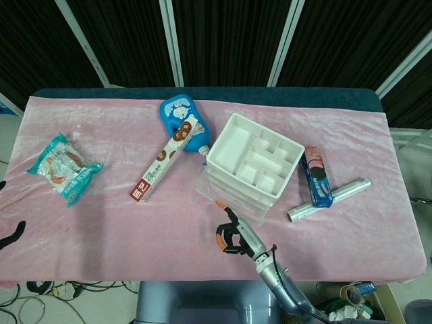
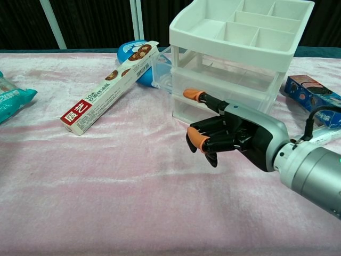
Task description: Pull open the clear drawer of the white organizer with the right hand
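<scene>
On the pink-clothed tabletop [image 1: 101,223], near the middle: the white organizer [image 1: 255,165], turned at an angle, open compartments facing up, front facing the robot and a little to its left. Jutting from that front, partly out: the clear drawer [image 1: 226,197], open side up, long axis along the organizer's front, running upper left to lower right in the head view, with travel at right angles to that, toward the near edge of the tabletop. Just in front of it and lower, the right hand [image 2: 229,136]: most fingers [image 2: 198,137] clenched on nothing, one stretched up to the drawer's front lip; cannot tell from either view whether hooked or merely touching. Judged mid-pull, with the drawer some way out but not fully open. Next move, as a judgement: keep the straight finger behind the lip and draw back along the drawer's slide line, not sideways, since a skewed pull could drag or twist the light organizer across the cloth or let the finger slip off. At the left edge of the head view, only dark tips of the left hand [image 1: 12,233], well apart from everything; it is open and holding nothing.
</scene>
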Available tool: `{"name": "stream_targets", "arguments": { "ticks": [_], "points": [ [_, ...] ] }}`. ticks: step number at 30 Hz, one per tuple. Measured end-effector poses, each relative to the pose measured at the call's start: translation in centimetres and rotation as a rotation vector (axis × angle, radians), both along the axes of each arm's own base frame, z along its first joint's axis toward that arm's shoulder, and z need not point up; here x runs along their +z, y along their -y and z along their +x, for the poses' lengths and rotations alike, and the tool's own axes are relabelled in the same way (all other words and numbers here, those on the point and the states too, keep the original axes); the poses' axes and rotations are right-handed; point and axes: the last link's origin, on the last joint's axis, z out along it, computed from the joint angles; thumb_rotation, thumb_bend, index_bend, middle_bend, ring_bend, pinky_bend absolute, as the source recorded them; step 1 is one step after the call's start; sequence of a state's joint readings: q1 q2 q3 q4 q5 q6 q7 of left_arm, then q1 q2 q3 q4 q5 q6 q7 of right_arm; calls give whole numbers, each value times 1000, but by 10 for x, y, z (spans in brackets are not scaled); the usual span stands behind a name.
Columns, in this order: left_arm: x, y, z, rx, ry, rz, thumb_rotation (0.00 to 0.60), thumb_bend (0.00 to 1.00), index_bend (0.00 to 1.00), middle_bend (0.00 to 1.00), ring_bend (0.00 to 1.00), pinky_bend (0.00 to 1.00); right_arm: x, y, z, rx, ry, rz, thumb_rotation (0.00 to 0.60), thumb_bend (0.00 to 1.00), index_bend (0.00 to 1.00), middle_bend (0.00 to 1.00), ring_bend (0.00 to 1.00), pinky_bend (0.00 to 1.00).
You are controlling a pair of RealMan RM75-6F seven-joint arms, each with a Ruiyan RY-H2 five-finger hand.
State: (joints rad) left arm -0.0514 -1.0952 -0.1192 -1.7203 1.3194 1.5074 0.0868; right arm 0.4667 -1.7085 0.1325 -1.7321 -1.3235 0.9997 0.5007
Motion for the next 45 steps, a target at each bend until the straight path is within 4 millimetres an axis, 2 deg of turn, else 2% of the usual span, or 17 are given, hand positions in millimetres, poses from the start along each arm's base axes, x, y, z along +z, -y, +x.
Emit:
{"name": "stream_targets", "arguments": {
  "ticks": [24, 45],
  "points": [
    [0, 0, 0, 8, 1, 1, 600, 295, 98, 55, 1, 68, -2, -24, 3, 29, 9, 28, 600, 505, 72, 679, 771, 719],
    [0, 0, 0, 8, 0, 0, 600, 295, 98, 55, 0, 68, -10, -35, -17, -13, -27, 70, 600, 505, 72, 679, 770, 719]
  ]
}}
